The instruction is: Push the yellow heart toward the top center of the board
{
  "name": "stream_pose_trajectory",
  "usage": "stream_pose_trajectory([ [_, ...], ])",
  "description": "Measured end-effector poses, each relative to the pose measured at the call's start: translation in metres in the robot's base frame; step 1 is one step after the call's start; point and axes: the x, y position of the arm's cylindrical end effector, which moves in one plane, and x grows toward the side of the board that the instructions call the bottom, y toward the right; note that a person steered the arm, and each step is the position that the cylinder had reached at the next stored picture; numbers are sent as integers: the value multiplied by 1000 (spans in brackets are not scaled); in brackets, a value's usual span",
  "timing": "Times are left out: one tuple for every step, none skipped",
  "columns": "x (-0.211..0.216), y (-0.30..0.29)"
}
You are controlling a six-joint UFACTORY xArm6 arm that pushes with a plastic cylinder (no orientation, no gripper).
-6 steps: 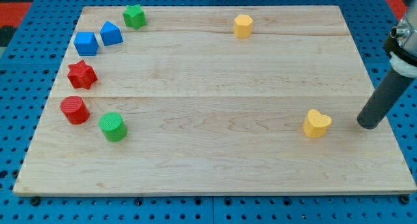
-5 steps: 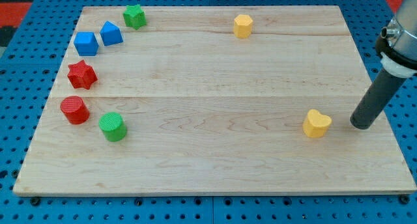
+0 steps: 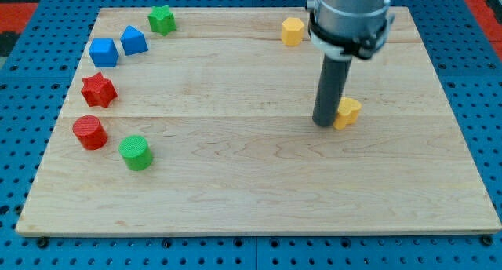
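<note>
The yellow heart [image 3: 348, 111] lies on the wooden board [image 3: 251, 191] right of centre, partly hidden by my rod. My tip [image 3: 324, 123] rests on the board against the heart's left side. A yellow hexagon block [image 3: 292, 31] stands near the view's top, just right of the top centre, above the heart.
At the view's left stand a green star [image 3: 161, 20], a blue block with a peaked top [image 3: 133, 41], a blue cube [image 3: 103, 52], a red star [image 3: 99, 89], a red cylinder [image 3: 90, 133] and a green cylinder [image 3: 136, 153].
The rod swept from the board's right edge to the left. The yellow heart moved up and to the left, from the lower right toward the middle right. The tip now sits on its left side.
</note>
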Motion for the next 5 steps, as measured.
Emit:
stream_pose_trajectory([
  [31,58],
  [-1,71],
  [-64,34],
  [-103,-21],
  [-107,-56],
])
